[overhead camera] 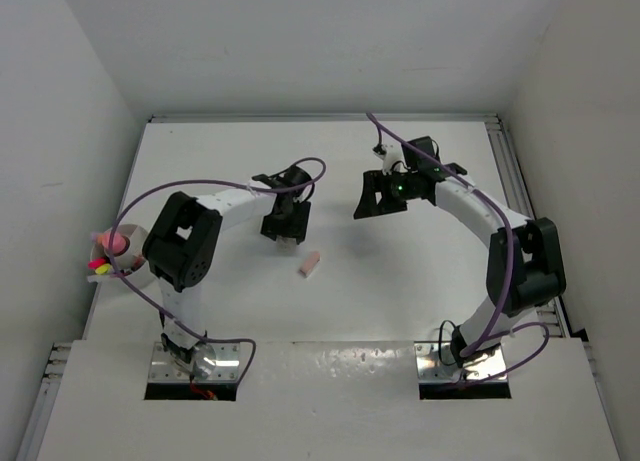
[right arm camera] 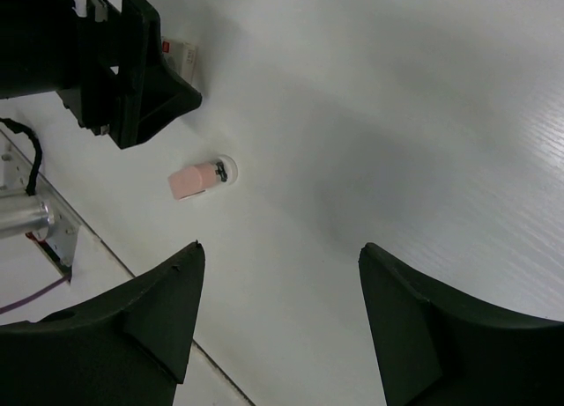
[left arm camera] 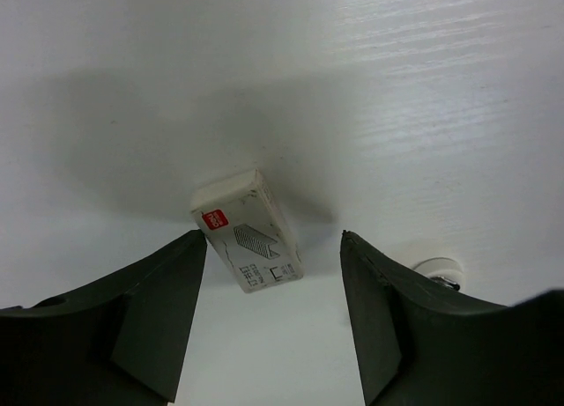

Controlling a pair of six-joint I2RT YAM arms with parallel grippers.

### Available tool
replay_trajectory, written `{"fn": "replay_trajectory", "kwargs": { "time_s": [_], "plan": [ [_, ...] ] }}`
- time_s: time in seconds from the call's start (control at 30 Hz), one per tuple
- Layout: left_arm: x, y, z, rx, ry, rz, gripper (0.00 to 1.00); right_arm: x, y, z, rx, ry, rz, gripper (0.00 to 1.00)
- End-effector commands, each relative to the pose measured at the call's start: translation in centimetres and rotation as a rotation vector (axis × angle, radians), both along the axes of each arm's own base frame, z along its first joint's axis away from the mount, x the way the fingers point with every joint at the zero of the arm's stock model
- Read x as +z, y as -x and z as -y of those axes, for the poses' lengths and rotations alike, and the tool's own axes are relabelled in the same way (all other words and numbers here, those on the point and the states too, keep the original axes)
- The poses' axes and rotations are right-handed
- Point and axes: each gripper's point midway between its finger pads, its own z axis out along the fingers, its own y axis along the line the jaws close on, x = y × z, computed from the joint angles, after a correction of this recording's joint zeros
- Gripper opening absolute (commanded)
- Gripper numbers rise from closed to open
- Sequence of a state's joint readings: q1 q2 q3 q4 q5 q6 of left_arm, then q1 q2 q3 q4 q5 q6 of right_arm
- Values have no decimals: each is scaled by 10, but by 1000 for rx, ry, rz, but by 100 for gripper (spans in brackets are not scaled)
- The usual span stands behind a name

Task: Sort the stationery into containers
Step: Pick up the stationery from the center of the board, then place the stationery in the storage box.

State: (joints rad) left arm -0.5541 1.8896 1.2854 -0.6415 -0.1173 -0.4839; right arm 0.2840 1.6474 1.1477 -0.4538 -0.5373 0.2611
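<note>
1. Left fingers point(left arm camera: 150, 318) are spread and grasp nothing. They flank the white eraser point(left arm camera: 248, 243), which lies flat on the counter point(overhead camera: 400, 291); no contact shows.
2. Right fingers point(right arm camera: 141, 318) are spread and empty, hovering above the counter.
3. Apparently done: highlighters point(overhead camera: 100, 267) with pink and yellow caps show in the tub point(overhead camera: 140, 277) at the counter's left edge, beside a pink item that cannot be made out.
4. Still to sort: the white eraser and what looks like a pink correction tape near it, both loose on the counter. No pens are seen.
5. Writing: the white eraser's sleeve bears a red logo patch and black printed marks — the lettering is too small to read.
</note>
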Motion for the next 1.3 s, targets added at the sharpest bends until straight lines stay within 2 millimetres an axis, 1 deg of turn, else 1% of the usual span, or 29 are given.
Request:
{"fn": "replay_trajectory", "kwargs": {
  "time_s": [0.0, 0.07, 0.17, 0.2, 0.27, 0.3, 0.37, 0.4, 0.47, 0.5, 0.57, 0.6, 0.63, 0.67, 0.7, 0.73, 0.77, 0.8, 0.87, 0.9, 0.93, 0.97, 1.03, 1.07, 1.1, 1.13, 1.17, 1.2, 1.27],
  "plan": [
    [-5, -4, 3, 22, 35, -28, 68, 13, -6, -7, 29, -23, 37, 70],
    [-7, -4, 5, 12, 54, -39, 65, 12, -6, -7, 25, -23, 32, 70],
    [-6, -5, 9, -15, 69, -37, 53, 13, -7, -7, 28, -22, 39, 70],
    [-7, -4, 9, -26, 72, -40, 40, 13, -7, -7, 28, -24, 36, 70],
    [-3, -6, 8, -39, 72, -25, 27, 16, -9, -8, 26, -24, 46, 70],
    [6, -8, 8, -39, 78, 1, 17, 17, -9, -8, 26, -23, 44, 70],
    [15, -11, -3, -30, 52, 45, 13, 20, -10, -8, 28, -27, 54, 70],
    [32, -15, -9, -16, 46, 102, 13, 22, -10, -8, 27, -27, 59, 70],
    [45, -19, -26, 5, 32, 152, 13, 25, -10, -9, 32, -27, 67, 69],
    [65, -27, -44, 42, 34, 212, 12, 26, -10, -10, 41, -25, 73, 69],
    [83, -31, -68, 26, 1, 252, 12, 27, -8, -11, 60, -16, 74, 70],
    [104, -36, -81, 35, -10, 305, 12, 28, -7, -12, 72, -11, 81, 70],
    [112, -37, -109, 29, -65, 306, 11, 31, -7, -12, 82, -3, 83, 70],
    [122, -39, -125, 42, -93, 322, 8, 32, -8, -13, 90, 0, 89, 70],
    [142, -45, -155, 105, -131, 361, 4, 34, -8, -14, 104, 3, 95, 70],
    [149, -44, -170, 113, -165, 360, 2, 37, -12, -15, 105, 4, 100, 70],
    [149, -36, -186, 138, -199, 318, 0, 38, -10, -19, 119, 8, 102, 70],
    [159, -36, -211, 201, -237, 318, 0, 40, -12, -20, 122, 9, 107, 70],
    [157, -25, -236, 241, -264, 260, 0, 45, -16, -25, 135, 10, 124, 70],
    [155, -19, -259, 300, -268, 240, 0, 45, -15, -28, 147, 12, 128, 70],
    [155, -16, -267, 301, -269, 232, 0, 47, -17, -32, 154, 14, 134, 70],
    [156, -10, -284, 343, -277, 229, 0, 48, -17, -35, 162, 14, 136, 70],
    [157, -7, -299, 361, -296, 228, 0, 49, -18, -39, 177, 18, 138, 70],
    [159, -3, -313, 397, -321, 227, 0, 50, -17, -40, 184, 19, 138, 70],
    [161, -2, -320, 405, -334, 230, 0, 56, -21, -42, 198, 18, 157, 70],
    [163, 0, -326, 423, -340, 234, 0, 57, -17, -44, 212, 25, 144, 70],
    [165, 4, -337, 454, -349, 233, 0, 55, -20, -45, 218, 30, 135, 70],
    [167, 7, -343, 436, -370, 228, 0, 62, -24, -48, 227, 29, 151, 70],
    [171, 13, -353, 460, -375, 231, 0, 61, -24, -49, 232, 32, 125, 70]
  ]
}}
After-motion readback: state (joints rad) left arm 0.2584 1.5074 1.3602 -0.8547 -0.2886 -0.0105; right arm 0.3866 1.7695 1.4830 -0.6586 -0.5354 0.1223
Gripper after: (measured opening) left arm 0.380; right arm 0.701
